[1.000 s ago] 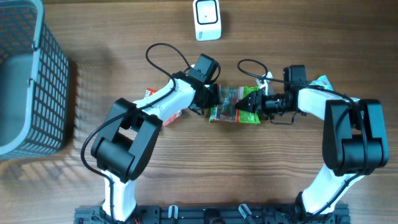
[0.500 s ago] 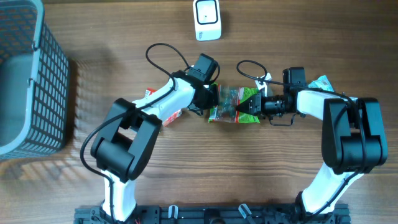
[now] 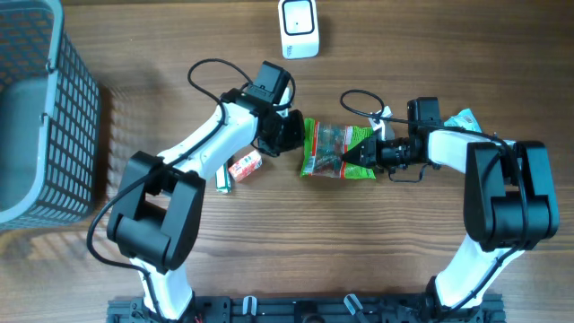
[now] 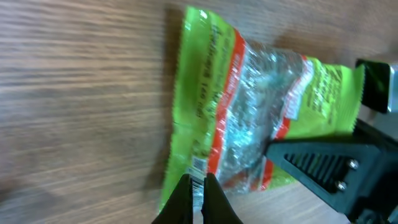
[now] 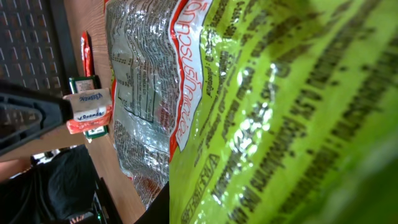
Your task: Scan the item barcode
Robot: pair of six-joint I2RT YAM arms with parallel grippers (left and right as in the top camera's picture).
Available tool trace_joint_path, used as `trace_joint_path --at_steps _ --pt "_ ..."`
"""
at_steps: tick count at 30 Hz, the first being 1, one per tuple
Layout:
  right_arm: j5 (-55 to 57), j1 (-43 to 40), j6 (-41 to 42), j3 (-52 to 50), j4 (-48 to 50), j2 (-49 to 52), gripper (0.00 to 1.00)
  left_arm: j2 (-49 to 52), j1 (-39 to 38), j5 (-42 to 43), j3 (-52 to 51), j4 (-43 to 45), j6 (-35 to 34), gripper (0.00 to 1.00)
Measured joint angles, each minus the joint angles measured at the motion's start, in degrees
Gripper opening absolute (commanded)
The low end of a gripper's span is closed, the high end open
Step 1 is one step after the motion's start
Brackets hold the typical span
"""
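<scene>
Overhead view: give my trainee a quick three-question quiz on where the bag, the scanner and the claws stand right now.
1. True or false: the right claw is clamped on one end of the green bag.
2. Where is the white scanner?
A. Under the green bag
B. At the top of the overhead view, apart from the green bag
C. Between the fingers of the right claw
3. Fill in: the fingers of the left claw are ___ (open or shut).

Key: 1 true; 2 B; 3 shut.
</scene>
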Motion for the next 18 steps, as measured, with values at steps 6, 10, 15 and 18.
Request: trace_joint_path --at_steps 6,10,15,18 --pt "0.07 0.0 0.0 0.0 0.0 0.0 0.17 4.46 -3.96 3.48 0.07 0.44 0.0 0.04" --pt "0.33 -0.11 0.0 0.0 -0.04 0.0 0.17 7.21 -5.01 3.91 0.9 -0.33 0.02 0.04" --pt "0.37 -0.09 0.0 0.0 -0.07 0.0 0.17 7.41 -4.68 1.81 1.9 -4.15 1.81 0.04" --pt "0.37 -0.04 0.0 0.0 -0.07 0.0 0.17 7.41 -2.71 0.92 2.23 -8.28 3.74 0.04"
